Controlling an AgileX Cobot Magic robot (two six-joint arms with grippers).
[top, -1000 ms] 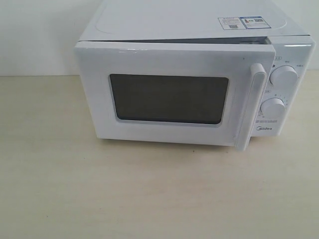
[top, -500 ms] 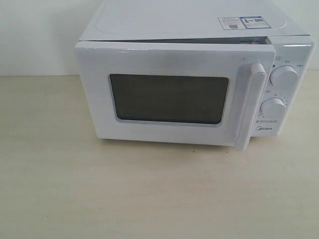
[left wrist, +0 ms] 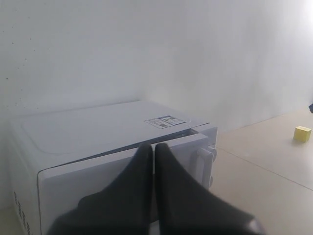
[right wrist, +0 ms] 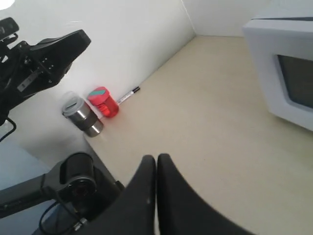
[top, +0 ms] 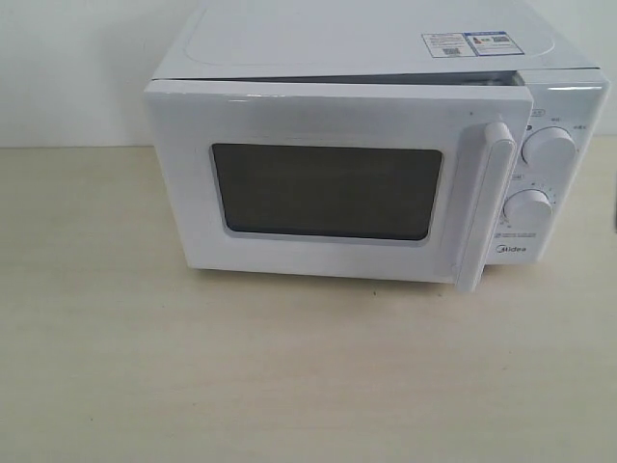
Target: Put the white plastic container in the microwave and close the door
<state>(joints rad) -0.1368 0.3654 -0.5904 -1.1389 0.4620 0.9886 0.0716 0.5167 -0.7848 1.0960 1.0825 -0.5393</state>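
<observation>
The white microwave (top: 366, 48) stands on the beige table. Its door (top: 328, 116) is slightly ajar, with a dark gap along the top and the bar handle (top: 487, 207) standing out from the dial panel. The white plastic container is out of view, and nothing shows through the dark window (top: 328, 191). In the left wrist view, my left gripper (left wrist: 154, 147) is shut and empty, raised in front of the microwave (left wrist: 98, 127) near the door's top edge. My right gripper (right wrist: 156, 157) is shut and empty above bare table, away from the microwave (right wrist: 264, 63). Neither gripper shows in the exterior view.
Two round dials (top: 549, 149) sit on the microwave's right panel. A small yellow block (left wrist: 302, 133) lies on the table beyond it. A steel cup (right wrist: 82, 116), a red cup (right wrist: 103, 102) and a pen (right wrist: 128, 95) rest by the wall. A black camera mount (right wrist: 78, 171) stands close by my right gripper.
A thin dark sliver now shows at the exterior view's right edge. The microwave and its door have not moved.
</observation>
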